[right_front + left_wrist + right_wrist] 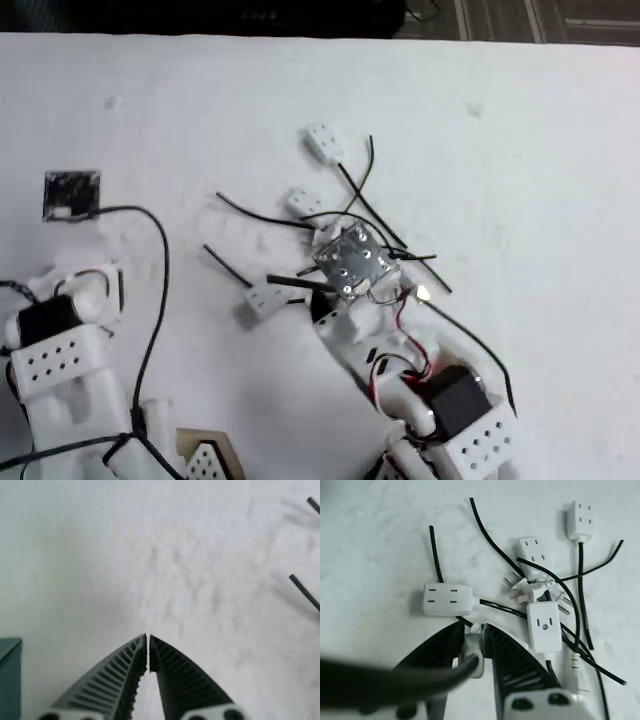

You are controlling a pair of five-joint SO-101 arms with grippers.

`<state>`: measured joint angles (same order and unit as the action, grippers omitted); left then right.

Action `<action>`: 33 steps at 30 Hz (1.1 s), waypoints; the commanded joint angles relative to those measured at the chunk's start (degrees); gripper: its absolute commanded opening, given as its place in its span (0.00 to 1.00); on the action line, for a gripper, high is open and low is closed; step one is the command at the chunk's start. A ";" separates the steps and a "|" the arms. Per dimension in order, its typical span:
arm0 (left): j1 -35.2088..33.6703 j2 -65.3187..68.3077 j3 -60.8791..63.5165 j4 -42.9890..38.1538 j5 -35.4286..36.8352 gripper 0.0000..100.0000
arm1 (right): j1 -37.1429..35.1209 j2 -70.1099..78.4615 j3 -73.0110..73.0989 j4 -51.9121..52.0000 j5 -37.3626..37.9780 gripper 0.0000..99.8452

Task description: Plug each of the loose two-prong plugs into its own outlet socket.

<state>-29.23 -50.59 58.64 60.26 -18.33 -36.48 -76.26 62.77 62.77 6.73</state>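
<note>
My right gripper [475,628] is shut on a white plug [472,654] with a thick black cable, held just short of a white two-slot socket block [446,599]. In the high view that gripper [324,304] sits beside the same block [265,297]. Beyond lie two more white sockets [534,555] [581,520], a loose two-prong plug [525,590] and a three-hole socket [543,625], all tangled in black cables. My left gripper [148,640] is shut and holds nothing, over bare table at the left [92,286].
A black square [72,193] camera board is mounted on the left arm. Black cable ends [304,591] stick out toward the left gripper. A dark teal edge [10,672] is close beside it. A wooden piece [205,450] lies at the front edge.
</note>
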 commanded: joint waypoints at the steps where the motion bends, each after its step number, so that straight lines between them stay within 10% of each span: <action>1: -4.70 -2.07 3.69 -2.90 0.09 0.02 | -3.21 0.22 5.63 -10.95 -6.77 0.02; 11: -4.97 -2.51 9.67 -6.59 0.44 0.02 | -11.21 2.33 9.05 -20.62 -11.78 0.02; 33: -4.97 -2.51 12.31 -9.14 0.00 0.02 | -11.30 55.08 -13.45 -36.18 -8.79 0.02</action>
<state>-33.71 -51.47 71.03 51.91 -18.33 -47.38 -23.08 52.04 29.71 -2.68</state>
